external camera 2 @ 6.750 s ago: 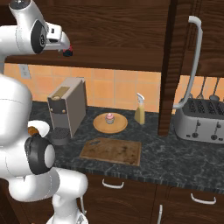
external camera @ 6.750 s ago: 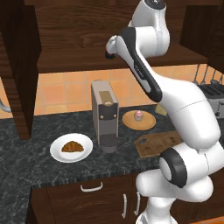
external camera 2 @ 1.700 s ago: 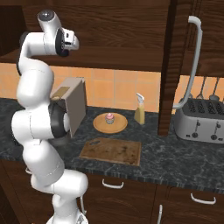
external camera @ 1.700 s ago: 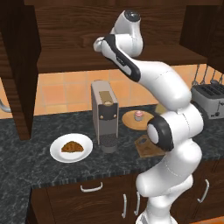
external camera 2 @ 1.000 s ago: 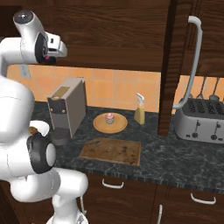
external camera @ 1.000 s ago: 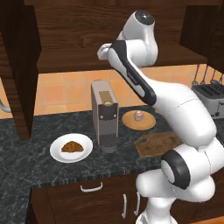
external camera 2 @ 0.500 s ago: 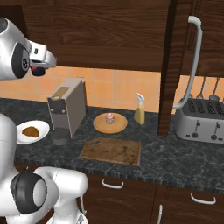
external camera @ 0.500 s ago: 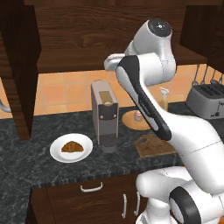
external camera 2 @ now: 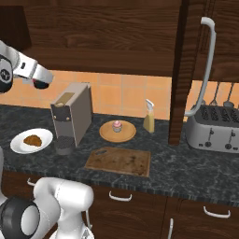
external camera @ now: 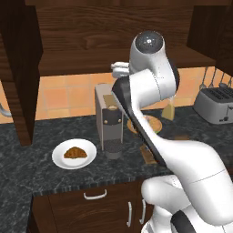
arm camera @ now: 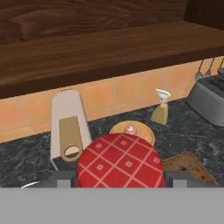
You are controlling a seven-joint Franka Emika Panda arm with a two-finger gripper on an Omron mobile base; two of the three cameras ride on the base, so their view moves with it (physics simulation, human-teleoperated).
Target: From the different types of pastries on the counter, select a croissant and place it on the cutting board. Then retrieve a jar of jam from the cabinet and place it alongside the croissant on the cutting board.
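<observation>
Jar of jam: the jar of jam [arm camera: 120, 160] is sitting right at the bottom of the hand view, its red checked lid facing the camera, high above the counter.
Gripper: the gripper [external camera 2: 41, 80] is riding up at the left of the right base view, just under the cabinet shelf. The grey finger mounts are flanking the jar on both sides, so it is looking clamped on the jar — the tips themselves are hidden.
Croissant: the croissant [external camera: 74, 152] is lying on the white round plate [external camera: 59, 159], left of the coffee machine [external camera: 108, 120], well apart from the board.
Cutting board: the cutting board [external camera 2: 119, 161] is lying bare near the counter's front edge, just in front of the cupcake.
Cupcake: the pink-frosted cupcake [external camera 2: 117, 126] is standing on the round light-wood plate [external camera 2: 106, 134].
Counter: the counter [external camera 2: 186, 169] is running dark and speckled over brown drawers, with orange tiles behind.
Cabinet: the cabinet [external camera: 91, 34] is hanging open above — wood-grain back, wide plank shelf.
Room: the spray bottle [external camera 2: 149, 116] is standing beside the cupcake plate, and the toaster [external camera 2: 214, 129] is sitting at far right.
</observation>
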